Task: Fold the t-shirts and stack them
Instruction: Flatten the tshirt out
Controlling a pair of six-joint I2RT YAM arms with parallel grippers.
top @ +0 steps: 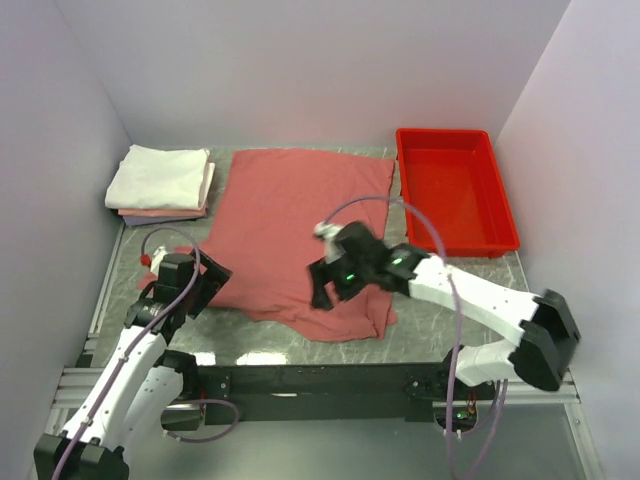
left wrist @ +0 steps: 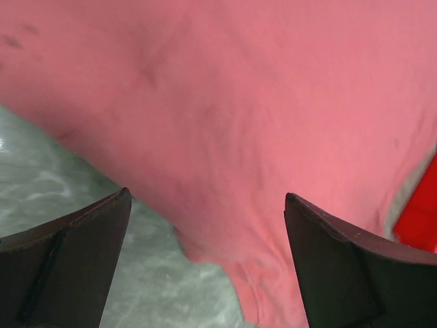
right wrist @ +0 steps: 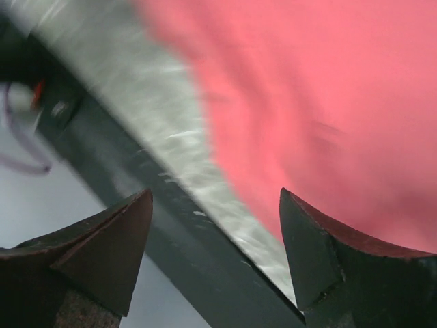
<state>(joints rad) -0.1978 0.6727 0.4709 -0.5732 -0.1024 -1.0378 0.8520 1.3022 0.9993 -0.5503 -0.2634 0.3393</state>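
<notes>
A dusty salmon-red t-shirt (top: pixel 300 235) lies spread flat in the middle of the grey table; it fills the left wrist view (left wrist: pixel 259 102) and shows blurred in the right wrist view (right wrist: pixel 321 102). A stack of folded t-shirts, white on top (top: pixel 158 176) and pale pink below, sits at the back left. My left gripper (top: pixel 207 283) is open and empty at the shirt's near left edge. My right gripper (top: pixel 322 290) is open and empty, hovering over the shirt's near edge.
A rigid bright red plastic tray (top: pixel 505 222) stands at the back right, beside the shirt. The table's dark front rail (top: pixel 320 378) runs along the near edge. White walls close in the left, back and right sides.
</notes>
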